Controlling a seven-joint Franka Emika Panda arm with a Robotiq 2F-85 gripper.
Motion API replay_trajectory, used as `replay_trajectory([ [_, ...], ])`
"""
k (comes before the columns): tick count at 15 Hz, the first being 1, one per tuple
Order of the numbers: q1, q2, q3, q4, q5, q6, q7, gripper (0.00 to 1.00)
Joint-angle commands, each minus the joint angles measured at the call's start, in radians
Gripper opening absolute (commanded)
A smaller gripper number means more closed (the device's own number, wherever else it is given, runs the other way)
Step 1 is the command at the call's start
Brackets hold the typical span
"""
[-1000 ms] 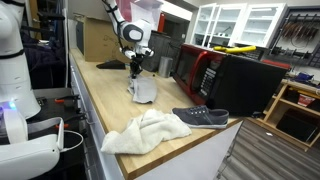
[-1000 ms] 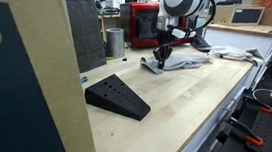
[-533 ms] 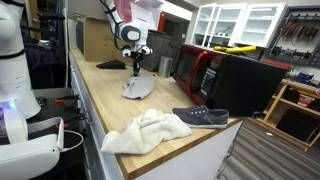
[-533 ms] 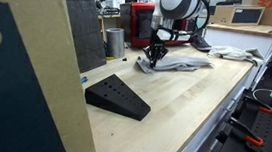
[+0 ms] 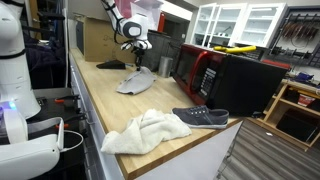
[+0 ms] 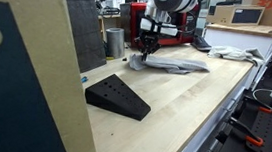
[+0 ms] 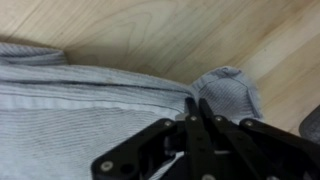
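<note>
Grey knit cloth pinched between closed jaws, on wooden bench.

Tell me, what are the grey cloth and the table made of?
The cloth looks like soft knitted fabric, maybe cotton or wool: fine ribbed rows show, and it puckers where the gripper pinches it. The table looks like pale wood with a smooth, faintly shiny finish: grain lines run across it.

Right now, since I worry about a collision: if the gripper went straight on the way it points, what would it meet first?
The grey knit cloth: the gripper points down with its jaws shut on a fold. Right beneath, it seems, lies the wooden countertop.
</note>
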Motion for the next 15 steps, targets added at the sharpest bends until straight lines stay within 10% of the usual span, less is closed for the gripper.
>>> replay_trajectory([
  [1,0.005,-0.020,0.003,0.019,0.017,-0.004,0.029,0.36],
  [10,-0.123,-0.261,-0.026,-0.107,0.007,-0.228,-0.462,1.00],
  [14,-0.177,-0.258,-0.059,-0.144,-0.020,-0.321,-0.626,1.00],
  [15,-0.186,-0.245,-0.065,-0.153,-0.039,-0.320,-0.644,0.75],
])
